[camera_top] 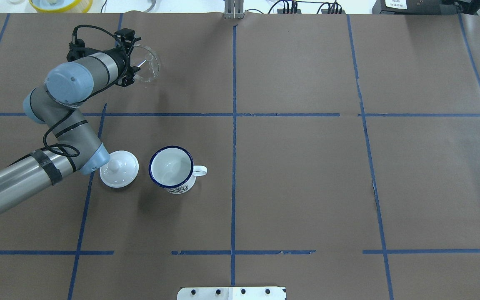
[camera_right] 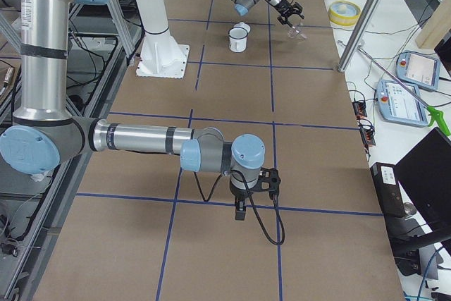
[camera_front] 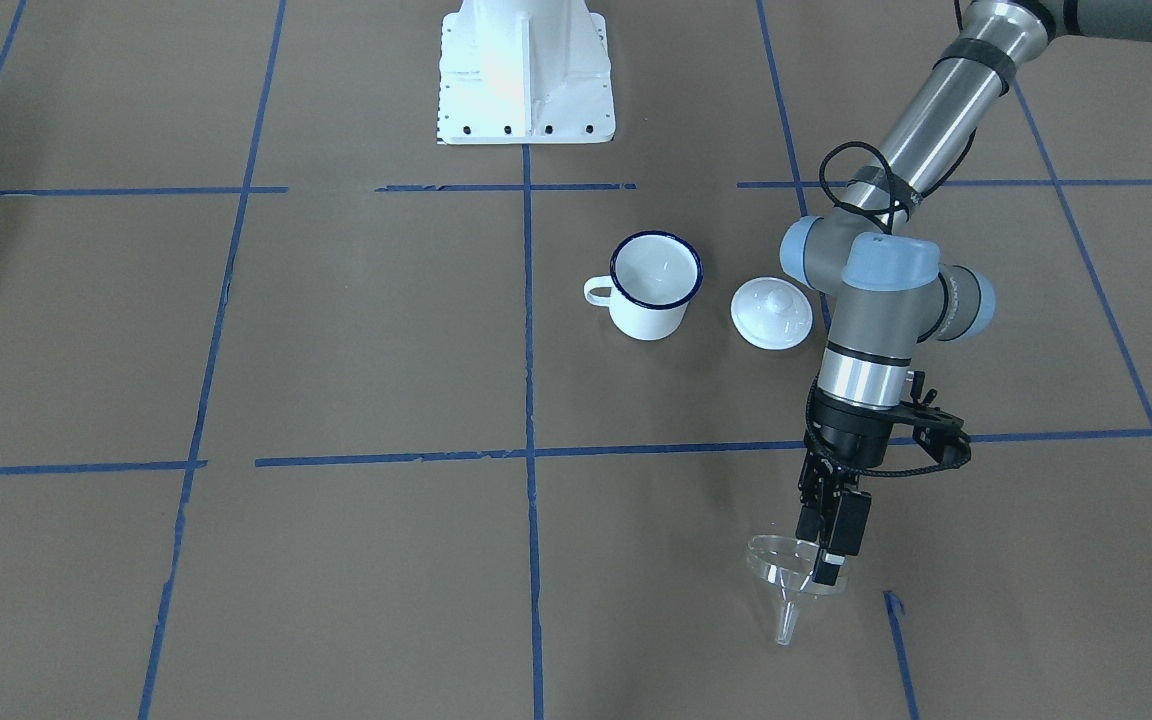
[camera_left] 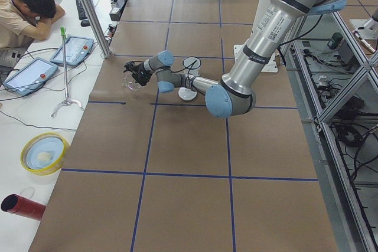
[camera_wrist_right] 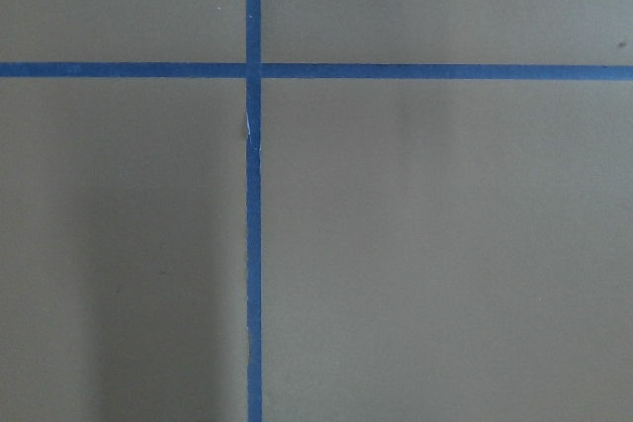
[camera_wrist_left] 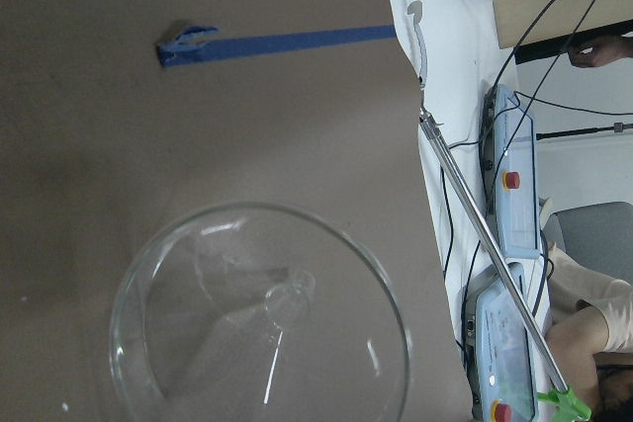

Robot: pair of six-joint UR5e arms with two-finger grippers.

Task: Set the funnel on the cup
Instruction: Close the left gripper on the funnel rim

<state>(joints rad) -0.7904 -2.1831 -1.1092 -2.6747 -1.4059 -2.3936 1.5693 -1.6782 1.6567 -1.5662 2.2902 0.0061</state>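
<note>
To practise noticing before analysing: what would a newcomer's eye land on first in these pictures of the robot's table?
First, the left gripper closing on the rim of a clear funnel, out toward the table's far edge from the robot. Then the white enamel mug with its dark blue rim, upright and empty nearer the middle, a white knobbed lid lying just beside it, not touching.

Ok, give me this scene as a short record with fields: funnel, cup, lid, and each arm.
funnel: clear, rim not yet pinched in the left gripper's jaws, stem down, well away from the cup
cup: white mug, blue rim, upright, looks empty, handle on the side away from the lid
lid: white, knobbed, beside the cup, not touching
left gripper: still open, closing on the funnel
right gripper: over bare table, jaws open
task: funnel not yet on cup
</note>
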